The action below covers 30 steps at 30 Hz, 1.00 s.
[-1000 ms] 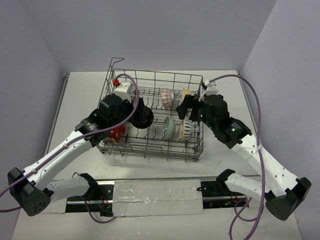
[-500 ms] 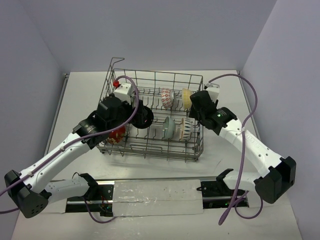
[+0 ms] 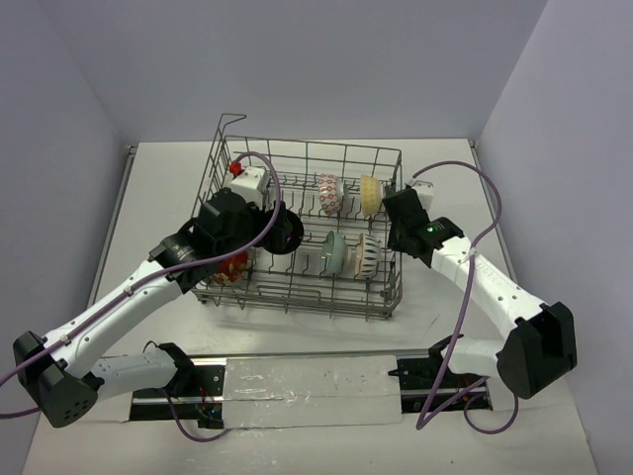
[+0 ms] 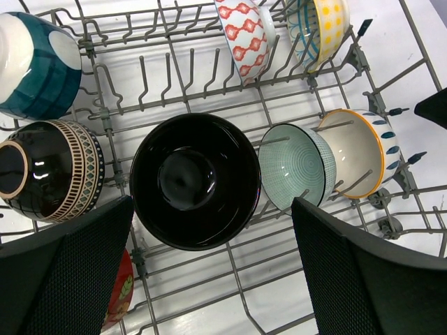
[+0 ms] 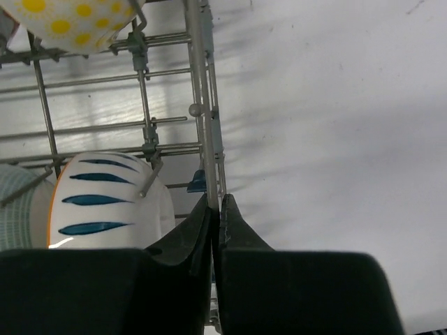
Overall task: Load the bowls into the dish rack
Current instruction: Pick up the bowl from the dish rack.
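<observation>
The dish rack (image 3: 326,302) stands mid-table with several bowls on edge between its tines. In the left wrist view a black bowl (image 4: 194,180) lies below my left gripper (image 4: 209,209), which is open and empty above it. Around it are a pale green bowl (image 4: 293,174), a white blue-marked bowl (image 4: 356,150), a red-patterned bowl (image 4: 241,31), a yellow-dotted bowl (image 4: 325,24), a teal bowl (image 4: 31,66), a black tan-banded bowl (image 4: 49,171) and a red bowl (image 4: 120,293). My right gripper (image 5: 216,202) is shut on the top wire of the rack's right wall (image 5: 202,105), beside the blue-marked bowl (image 5: 105,202).
Bare white table (image 5: 335,139) lies right of the rack. Purple cables (image 3: 485,198) loop off both arms. A taped strip (image 3: 312,391) runs along the near edge between the arm bases. Grey walls enclose the table on three sides.
My right gripper went from open to shut on the rack's right wall wire, and that arm swung down toward the rack's right side. The left gripper stayed open over the black bowl.
</observation>
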Available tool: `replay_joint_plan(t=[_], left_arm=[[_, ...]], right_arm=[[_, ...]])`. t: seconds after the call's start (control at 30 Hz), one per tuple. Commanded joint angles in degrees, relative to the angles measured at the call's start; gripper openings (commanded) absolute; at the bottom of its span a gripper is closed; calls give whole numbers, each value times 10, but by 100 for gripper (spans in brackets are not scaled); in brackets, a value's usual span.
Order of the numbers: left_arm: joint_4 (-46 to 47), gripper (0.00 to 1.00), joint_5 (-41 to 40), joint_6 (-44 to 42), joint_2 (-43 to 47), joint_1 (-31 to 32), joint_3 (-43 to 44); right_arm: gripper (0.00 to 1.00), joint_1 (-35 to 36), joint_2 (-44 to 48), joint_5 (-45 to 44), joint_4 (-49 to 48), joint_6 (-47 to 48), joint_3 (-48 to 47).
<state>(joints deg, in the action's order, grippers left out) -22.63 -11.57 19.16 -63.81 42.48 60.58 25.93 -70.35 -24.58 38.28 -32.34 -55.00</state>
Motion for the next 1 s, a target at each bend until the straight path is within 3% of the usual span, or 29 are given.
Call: replay_joint_plan(t=[0.0, 0.27, 0.73, 0.8, 0.87, 0.93, 0.97], left_arm=[[-9, 99, -17, -3, 11, 6, 14], [-16, 99, -38, -6, -2, 13, 18], [-61, 99, -52, -27, -121, 15, 102], [-62, 99, -55, -40, -142, 19, 131], [-74, 99, -57, -49, -168, 25, 168], [-86, 99, -71, -64, -186, 43, 192], [-92, 99, -78, -73, -205, 49, 212]], right_arm=[[0, -29, -9, 11, -47, -21, 1], [0, -63, -51, 39, -89, 7, -15], [0, -144, -61, 127, -138, 30, -25], [12, -148, -55, 144, -147, 30, -18], [32, -149, -46, 151, -155, 28, -5], [38, -150, -41, 157, -155, 26, 1], [48, -150, -37, 160, -154, 25, 3]])
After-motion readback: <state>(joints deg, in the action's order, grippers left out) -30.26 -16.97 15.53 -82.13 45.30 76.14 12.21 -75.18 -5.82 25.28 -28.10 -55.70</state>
